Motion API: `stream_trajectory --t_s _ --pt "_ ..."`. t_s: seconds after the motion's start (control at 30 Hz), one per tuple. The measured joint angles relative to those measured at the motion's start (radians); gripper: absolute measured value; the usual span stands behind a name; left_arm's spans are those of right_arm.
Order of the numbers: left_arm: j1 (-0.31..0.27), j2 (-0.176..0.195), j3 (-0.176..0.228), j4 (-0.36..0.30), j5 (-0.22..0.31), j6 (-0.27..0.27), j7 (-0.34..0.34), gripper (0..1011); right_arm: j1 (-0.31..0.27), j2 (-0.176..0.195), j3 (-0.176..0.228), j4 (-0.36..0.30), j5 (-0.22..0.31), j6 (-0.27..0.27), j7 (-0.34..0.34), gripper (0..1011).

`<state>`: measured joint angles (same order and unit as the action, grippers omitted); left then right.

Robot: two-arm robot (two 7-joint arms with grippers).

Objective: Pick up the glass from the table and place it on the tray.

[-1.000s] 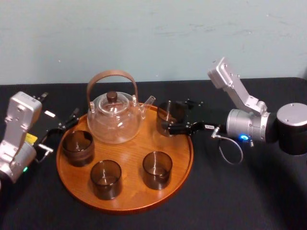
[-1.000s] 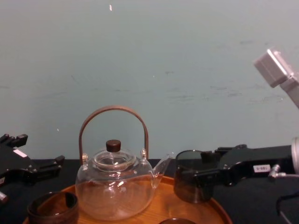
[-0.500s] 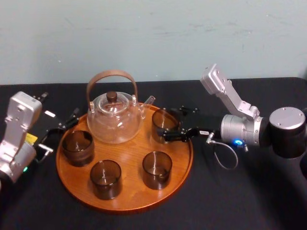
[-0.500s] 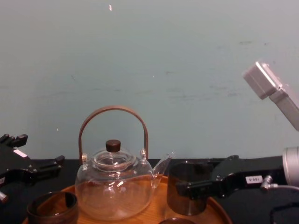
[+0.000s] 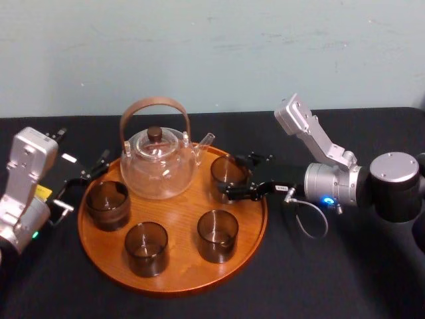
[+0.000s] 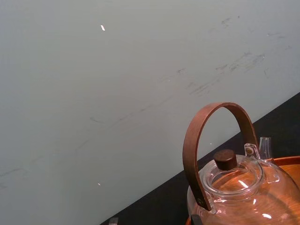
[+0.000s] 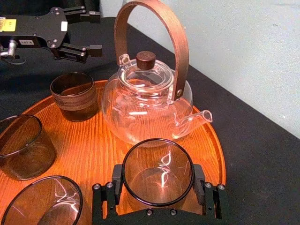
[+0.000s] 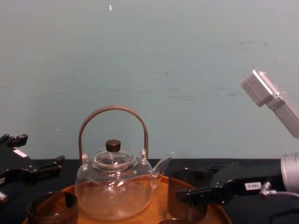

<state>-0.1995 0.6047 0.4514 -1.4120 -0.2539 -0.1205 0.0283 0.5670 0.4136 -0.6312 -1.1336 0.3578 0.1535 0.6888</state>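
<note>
one glass (image 5: 228,171), clamped in the right gripper (image 7: 157,182), is within the rim of the tray (image 5: 179,219) beside the teapot (image 5: 158,166); the left gripper (image 5: 85,181) rests spread wide left of it.

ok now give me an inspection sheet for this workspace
surface: table under black cloth
job's things: glass low over the tray, right rear; contact unclear
clutter: teapot, three other glasses on tray
grippers: right gripper shut on glass; left gripper open, parked left of tray
cables: cable loop at right wrist
surroundings: pale wall behind
</note>
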Motion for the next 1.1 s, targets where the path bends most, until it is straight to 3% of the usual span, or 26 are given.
stream_trajectory --t_s 1.1 --pt "0.0 0.0 0.0 0.0 0.0 0.0 0.0 1001 0.014 -0.026 -0.003 0.062 -0.034 -0.017 -0.01 899"
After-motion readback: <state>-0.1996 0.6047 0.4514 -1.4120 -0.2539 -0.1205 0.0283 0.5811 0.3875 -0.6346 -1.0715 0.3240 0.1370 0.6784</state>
